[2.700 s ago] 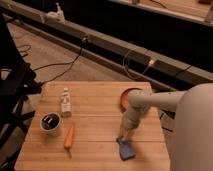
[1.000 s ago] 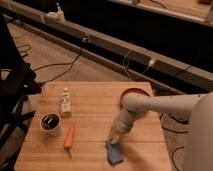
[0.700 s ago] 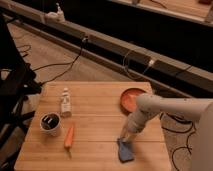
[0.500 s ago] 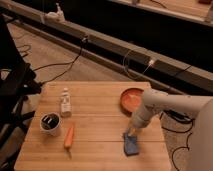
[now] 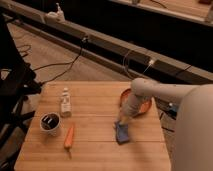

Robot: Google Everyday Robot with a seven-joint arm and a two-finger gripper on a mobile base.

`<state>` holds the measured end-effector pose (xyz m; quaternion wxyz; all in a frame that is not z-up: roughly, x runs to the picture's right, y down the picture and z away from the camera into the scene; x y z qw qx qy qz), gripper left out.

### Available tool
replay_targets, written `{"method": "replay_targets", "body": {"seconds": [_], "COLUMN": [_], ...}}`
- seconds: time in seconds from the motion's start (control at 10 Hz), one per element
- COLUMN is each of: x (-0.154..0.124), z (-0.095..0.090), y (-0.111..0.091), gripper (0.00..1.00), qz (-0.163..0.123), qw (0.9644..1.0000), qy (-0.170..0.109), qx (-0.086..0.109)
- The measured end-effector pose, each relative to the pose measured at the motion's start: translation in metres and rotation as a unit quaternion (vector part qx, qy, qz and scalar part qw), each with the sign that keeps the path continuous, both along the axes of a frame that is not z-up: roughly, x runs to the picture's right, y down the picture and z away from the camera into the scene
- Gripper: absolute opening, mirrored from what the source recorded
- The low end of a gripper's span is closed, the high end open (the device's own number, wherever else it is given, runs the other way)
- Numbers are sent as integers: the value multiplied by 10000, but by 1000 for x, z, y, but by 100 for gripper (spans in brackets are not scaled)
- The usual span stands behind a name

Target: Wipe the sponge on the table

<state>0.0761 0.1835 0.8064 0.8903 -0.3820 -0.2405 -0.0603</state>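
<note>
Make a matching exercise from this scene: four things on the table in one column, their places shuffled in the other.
Things:
1. sponge
2. carrot
3. small bottle
4. orange bowl

Places:
A. right side of the table, partly hidden behind the arm
B. directly under the gripper, right of centre
C. left side, just beyond the cup
D. towards the near edge on the left, just right of the cup

Pairs: 1-B, 2-D, 3-C, 4-A

My gripper (image 5: 121,122) is working a little right of the table's (image 5: 98,150) centre, the bowl (image 5: 145,106) crowding behind it; bottle (image 5: 65,102), cup (image 5: 50,124) and carrot (image 5: 69,136) are blocking the left edge.
</note>
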Motion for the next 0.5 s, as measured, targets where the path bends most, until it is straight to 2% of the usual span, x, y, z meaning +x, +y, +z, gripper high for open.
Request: {"method": "replay_targets", "body": {"seconds": [0.2,0.4,0.5], "x": [-28,-32,-33], "z": [-21,-34,-33], "y": [18,33,32], "gripper": [0,2,10], "qz": [-136,-157,-150], "qw": [9992,9986,9986], "qy": [-365,-486,-487], "qx": [-34,-137,-123]}}
